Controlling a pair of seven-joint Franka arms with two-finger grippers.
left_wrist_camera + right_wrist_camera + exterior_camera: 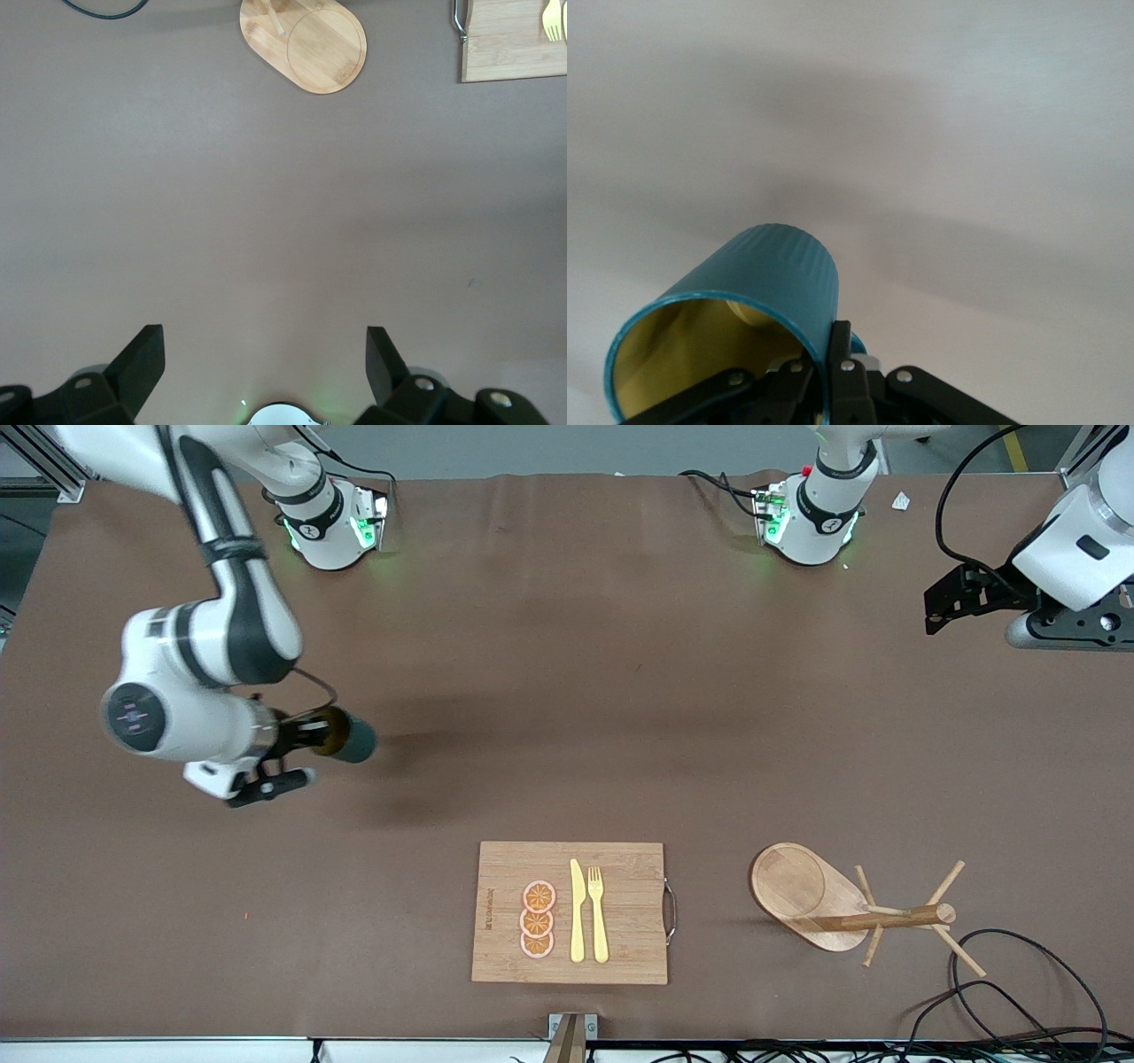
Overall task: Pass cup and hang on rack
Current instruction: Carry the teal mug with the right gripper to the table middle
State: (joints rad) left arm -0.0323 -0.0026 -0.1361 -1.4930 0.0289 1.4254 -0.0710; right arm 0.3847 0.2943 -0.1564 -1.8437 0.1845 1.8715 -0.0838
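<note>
Right gripper (310, 737) up in the air over the right arm's end of the bench (567, 691), fingers pinched on the rim wall of the cup (347, 737), one finger inside the mustard interior, one outside on the ribbed teal. Cup lies tipped on its side in the grip, mouth toward the wrist, closed bottom pointing toward mid-bench. Handle not clearly made out in any view. Left gripper (946, 602) waits high over its own end of the bench, fingers spread wide with nothing between them. Rack (833, 908) stands near the front edge toward the left arm's end, oval base flat on the bench, post and pegs showing above it; no peg carries anything. Progress, as judged: pickup done, cup lifted clear; the pass to the other arm and the hanging both remain. Open room: the whole middle of the bench between the two grippers is bare brown cover, a wide lane for a handover. Things to mind: cutting board (571, 912) with knife (577, 911), fork (598, 912) and three orange slices (538, 919) sits beside the rack, toward the right arm's end of it, and a loose black cable (1019, 965) loops just beside the rack's pegs at the front edge, a likely snag on approach.
</note>
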